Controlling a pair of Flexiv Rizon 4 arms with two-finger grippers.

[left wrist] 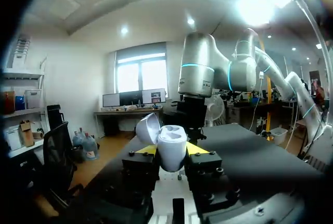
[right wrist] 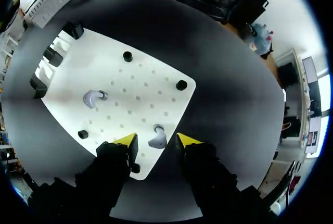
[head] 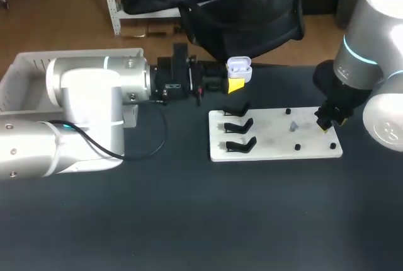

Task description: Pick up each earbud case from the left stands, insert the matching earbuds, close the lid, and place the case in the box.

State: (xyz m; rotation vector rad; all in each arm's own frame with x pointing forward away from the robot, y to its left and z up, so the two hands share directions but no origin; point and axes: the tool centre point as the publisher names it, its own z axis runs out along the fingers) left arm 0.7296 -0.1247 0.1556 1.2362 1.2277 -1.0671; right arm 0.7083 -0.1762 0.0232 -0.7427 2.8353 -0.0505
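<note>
Left pincer [left wrist: 172,151]: clamped on earbud case [head: 239,68], lid open, above counter [head: 189,220]. Right pincer [right wrist: 157,140]: fingers apart over white board [right wrist: 140,78], earbud [right wrist: 158,141] between tips. Second earbud [right wrist: 93,98] nearby.

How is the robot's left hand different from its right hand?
The left hand is shut on the earbud case, whose lid is open. The right hand is open and grips nothing. The left hand is up off the table, pointing sideways. The right hand points down at the white board, and an earbud lies loose between its fingers. Both hands have yellow tips.
</note>
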